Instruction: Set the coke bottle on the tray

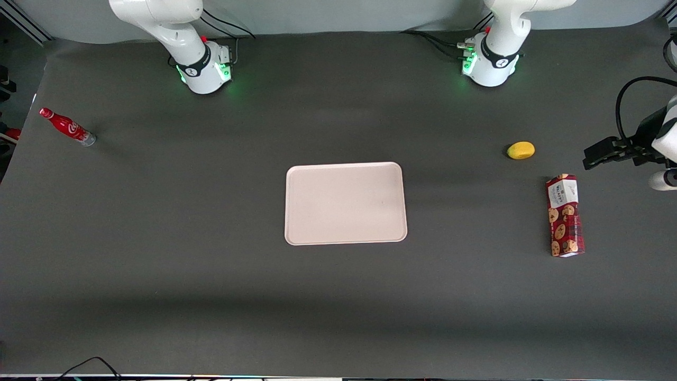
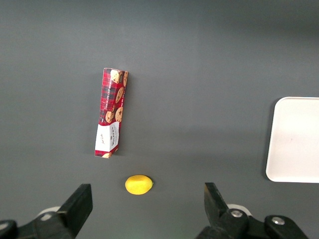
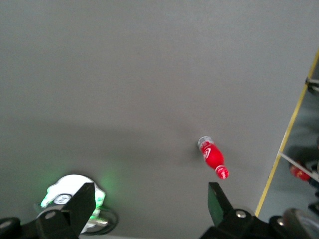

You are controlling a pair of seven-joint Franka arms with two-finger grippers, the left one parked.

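The coke bottle [image 1: 67,127], small, red, with a red cap and a clear base, stands on the dark table near the working arm's end; it also shows in the right wrist view [image 3: 213,156]. The tray [image 1: 346,203], pale pinkish-white and bare, lies in the middle of the table, and its edge shows in the left wrist view [image 2: 294,139]. My right gripper [image 3: 150,199] is open and empty, high above the table close to its own arm's base, well apart from the bottle. It is out of the front view.
A red cookie box [image 1: 565,216] and a yellow fruit [image 1: 521,150] lie toward the parked arm's end. The working arm's green-lit base [image 1: 203,66] stands farther from the front camera than the bottle. The table's yellow-taped edge [image 3: 289,129] runs close to the bottle.
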